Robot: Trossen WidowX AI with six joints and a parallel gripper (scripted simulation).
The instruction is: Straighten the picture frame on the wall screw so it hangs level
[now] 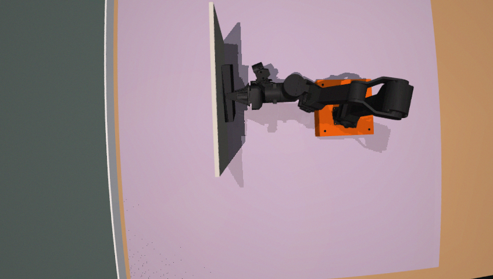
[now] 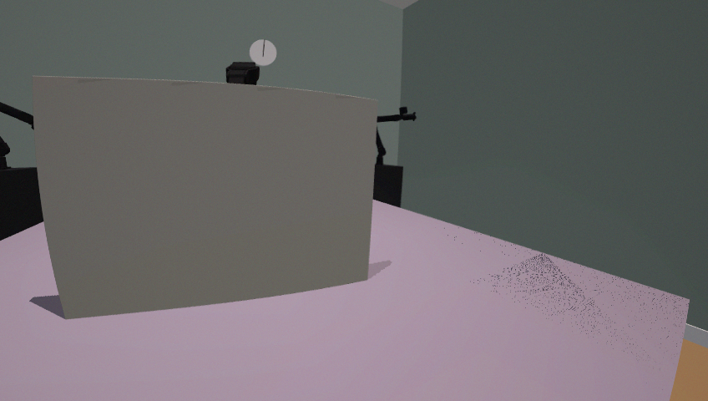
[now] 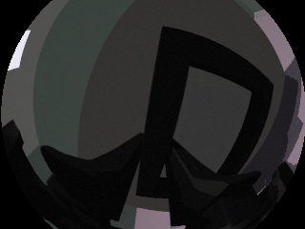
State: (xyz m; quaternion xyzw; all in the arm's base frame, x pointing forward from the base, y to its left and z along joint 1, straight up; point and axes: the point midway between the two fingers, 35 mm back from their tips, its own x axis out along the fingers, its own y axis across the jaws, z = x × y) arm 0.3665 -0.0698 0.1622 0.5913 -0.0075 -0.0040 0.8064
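The picture frame (image 1: 227, 74) (image 3: 167, 72) is black with a grey inside. It is against the dark face of the upright panel (image 1: 215, 138) (image 2: 208, 189) (image 3: 114, 95), on the side toward the arm. My gripper (image 1: 228, 96) (image 3: 155, 139) is shut on one bar of the frame, with a finger on each side of it in the wrist view. The bar slants there, its upper end to the right, but I cannot tell from this which side hangs higher. The screw and the notched strip are hidden. The exterior view shows only the panel's back, which hides the frame and gripper.
The arm's orange base plate (image 1: 344, 131) is on the pinkish table top (image 1: 293, 207) (image 2: 248, 347), to the right of the panel in the top view. A round clock (image 2: 257, 52) and parts of other dark arms (image 2: 395, 118) show behind the panel in the exterior view.
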